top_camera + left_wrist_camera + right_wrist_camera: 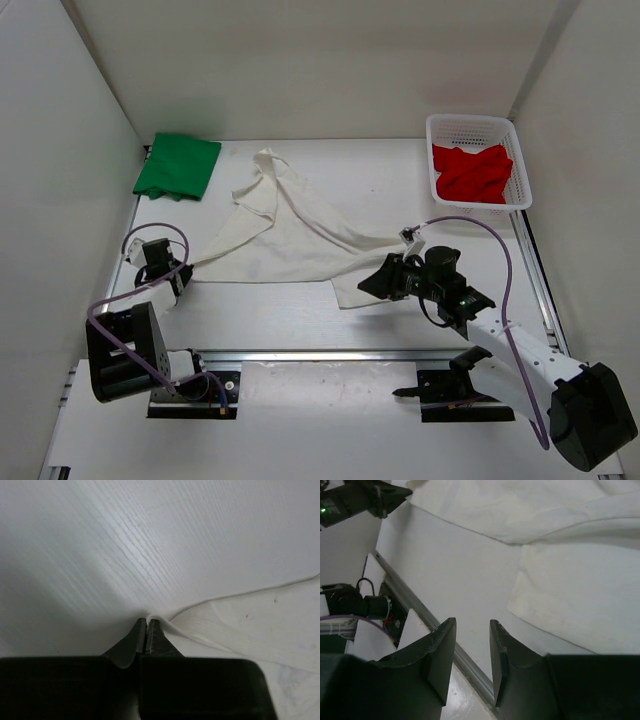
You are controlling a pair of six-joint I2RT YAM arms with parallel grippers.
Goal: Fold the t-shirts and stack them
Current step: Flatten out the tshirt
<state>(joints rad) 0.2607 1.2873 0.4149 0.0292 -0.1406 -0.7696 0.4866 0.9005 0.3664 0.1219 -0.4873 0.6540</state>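
Needing 2 firm corner holds before any fold: the white t-shirt (pixel 290 240), lying rumpled across the middle of the frame. Pinched at its lower-left hem tip by the left gripper (pixel 146 625), jaws pressed together on the cloth. Not yet taken at the lower-right corner, with the right gripper (pixel 472 625) parted, holding nothing, hanging just short of that hem over bare table (pixel 300 320). Bring it forward over the edge, close on the corner itself, then raise both ends together and draw the bottom hem taut and straight. Folded green t-shirt (pixel 178 166) at upper left, likely the stacking spot; red t-shirt (pixel 472 172) heaped in the basket (pixel 470 121) at upper right. Ample bare table below the shirt for laying flat; metal rail (pixel 330 353) just past it toward the bottom, walls close at both sides, so keep swings short.
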